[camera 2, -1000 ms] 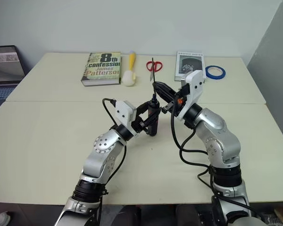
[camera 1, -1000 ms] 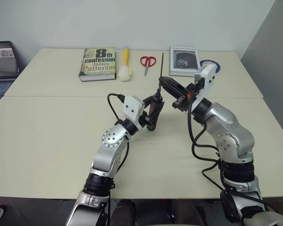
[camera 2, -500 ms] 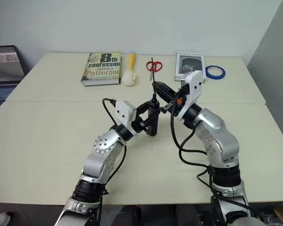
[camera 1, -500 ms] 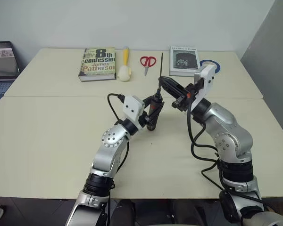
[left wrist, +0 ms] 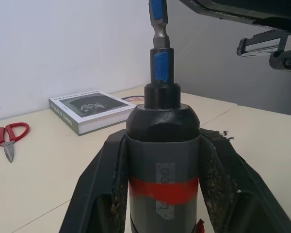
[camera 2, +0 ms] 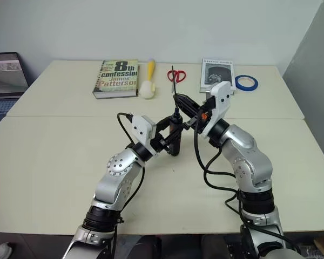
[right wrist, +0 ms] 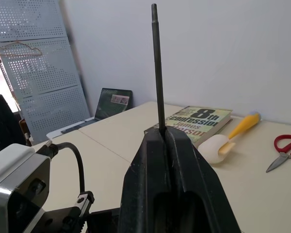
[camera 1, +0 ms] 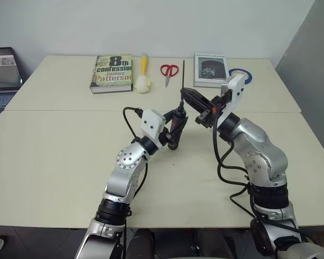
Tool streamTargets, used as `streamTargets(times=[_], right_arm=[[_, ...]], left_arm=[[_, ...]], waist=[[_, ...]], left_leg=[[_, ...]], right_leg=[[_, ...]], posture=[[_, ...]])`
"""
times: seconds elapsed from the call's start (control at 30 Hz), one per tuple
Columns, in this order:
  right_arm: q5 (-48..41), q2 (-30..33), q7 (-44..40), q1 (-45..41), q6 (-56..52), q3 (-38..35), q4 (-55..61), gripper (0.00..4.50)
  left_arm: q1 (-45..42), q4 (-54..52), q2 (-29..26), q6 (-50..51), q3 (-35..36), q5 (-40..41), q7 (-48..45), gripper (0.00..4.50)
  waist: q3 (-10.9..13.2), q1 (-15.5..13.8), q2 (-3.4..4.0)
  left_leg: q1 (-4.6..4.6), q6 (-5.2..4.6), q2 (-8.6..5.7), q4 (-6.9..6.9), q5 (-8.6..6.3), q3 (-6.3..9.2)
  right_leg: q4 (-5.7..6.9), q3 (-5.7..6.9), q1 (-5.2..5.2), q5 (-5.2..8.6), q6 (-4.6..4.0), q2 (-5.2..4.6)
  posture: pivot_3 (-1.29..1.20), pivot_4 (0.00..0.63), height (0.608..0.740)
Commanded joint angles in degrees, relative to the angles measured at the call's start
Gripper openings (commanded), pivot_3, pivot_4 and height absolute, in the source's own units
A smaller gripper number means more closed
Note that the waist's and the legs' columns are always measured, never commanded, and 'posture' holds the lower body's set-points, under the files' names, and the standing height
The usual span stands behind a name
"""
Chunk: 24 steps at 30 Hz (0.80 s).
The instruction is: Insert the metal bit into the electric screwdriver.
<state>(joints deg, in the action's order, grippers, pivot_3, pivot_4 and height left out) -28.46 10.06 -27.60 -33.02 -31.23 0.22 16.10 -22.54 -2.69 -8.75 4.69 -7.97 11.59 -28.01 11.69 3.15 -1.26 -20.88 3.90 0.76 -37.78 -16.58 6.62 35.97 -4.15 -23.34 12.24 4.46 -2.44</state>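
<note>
Gripping the slim black pen-shaped electric screwdriver with its red band (left wrist: pixel 162 189) upright in the left tool (camera 1: pixel 174 131), fingers (left wrist: pixel 103 194) pressing on either side of the barrel, tapered tip pointing up, above the middle of the pale beige desk (camera 1: pixel 54 156). Pinching the thin dark grey metal bit (right wrist: pixel 158 68) in the right tool (camera 1: pixel 188 95), fingers (right wrist: pixel 150 170) closed tight on the rod's lower part, the rod standing nearly upright and rising well past them. Hovering with the right tool just above and beside the screwdriver's tip; in the left wrist view a bit end with blue marks (left wrist: pixel 158 19) sitting right at the screwdriver's collar, though whether fully seated cannot be told.

Lying along the far edge of the desk: a paperback book with "8th confession" on the cover (camera 1: pixel 112 73), a yellow-handled white brush (camera 1: pixel 143 75), red-handled scissors (camera 1: pixel 169 72), a grey book with a dark picture (camera 1: pixel 211 69) and a blue ring of tape (camera 1: pixel 240 75) touching that book's far side. Sitting off the desk's left end, an open laptop (camera 1: pixel 1 70).
</note>
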Motion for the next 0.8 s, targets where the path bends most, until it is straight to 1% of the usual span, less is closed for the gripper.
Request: streamTargets(times=[0.03, 0.47, 0.8], right_arm=[[-0.49, 0.45, -0.54, 0.74, 0.85, 0.09, 1.32, 0.0], [-1.72, 2.09, -2.04, 1.54, -0.35, 0.43, 2.21, 0.0], [-3.72, 5.41, -5.94, 0.47, -2.39, 1.03, 1.27, 0.0]], left_arm=[[0.13, -1.41, -0.43, -0.17, 1.06, -0.69, 1.02, 1.64], [-0.18, -1.24, -0.46, -0.17, 1.0, -0.66, 0.85, 1.64], [-0.2, -1.25, -0.36, -0.22, 1.01, -0.69, 0.73, 1.64]], waist=[[0.0, 0.02, 0.0], [0.0, 0.03, 0.0], [0.0, 0.02, 0.0]], left_leg=[[0.0, 0.0, 0.0, 0.0, 0.0, 0.0], [0.0, 0.0, 0.0, 0.0, 0.0, 0.0], [-0.01, 0.0, 0.0, 0.0, 0.0, 0.0]], right_leg=[[0.0, 0.0, 0.0, 0.0, 0.0, 0.0], [-0.01, 0.0, 0.0, 0.01, -0.01, 0.0], [-0.01, 0.0, 0.0, 0.02, -0.02, 0.0]], posture=[[0.0, 0.15, 0.74], [0.0, 0.15, 0.74], [0.0, 0.15, 0.74]])
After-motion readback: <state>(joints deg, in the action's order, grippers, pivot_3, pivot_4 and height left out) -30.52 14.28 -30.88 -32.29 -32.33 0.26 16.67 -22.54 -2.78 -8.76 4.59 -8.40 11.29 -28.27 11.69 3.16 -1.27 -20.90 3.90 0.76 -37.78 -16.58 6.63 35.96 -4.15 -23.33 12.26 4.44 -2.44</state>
